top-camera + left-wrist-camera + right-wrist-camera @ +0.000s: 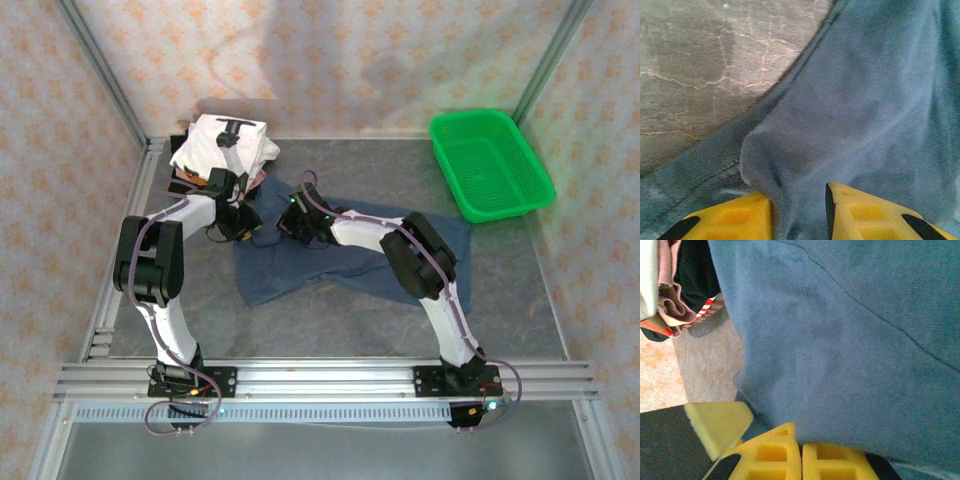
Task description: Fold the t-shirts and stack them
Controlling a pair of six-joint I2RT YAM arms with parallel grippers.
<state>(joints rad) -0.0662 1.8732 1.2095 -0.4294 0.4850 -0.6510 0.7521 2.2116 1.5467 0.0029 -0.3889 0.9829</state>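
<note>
Two grippers, side by side, at the left end of the shirt (pixel 285 278), which lies spread and rumpled across the middle of the table (pixel 500 290).

My left gripper (pixel 240 218) has its fingers part open at a raised ridge of the blue cloth. In the left wrist view the fold does not fill the clear gap between the yellow pads, and the hem runs off to the left over bare table (pixel 700 65). My right gripper (pixel 297 218) has its pads pressed flush together (pixel 801 447). The shirt (pixel 850 340) comes right down to where they meet, so I judge a thin layer is nipped there. Taking hold of the same end at two points near each other should let me lift it evenly and carry it over as one fold, not drag a single corner.

Just beyond my left gripper, in the far left corner, sits the stack (pixel 222 145) of folded shirts, white with black print on top. My right wrist camera sees its red, striped and dark edges close by (pixel 675 305). I judge that closeness to be the risk: a pull toward the corner could snag or topple it.

My right arm lies across the shirt's right half, so cloth folded that way would land on it. The green basket (pixel 490 165) stands well apart at the far right.
</note>
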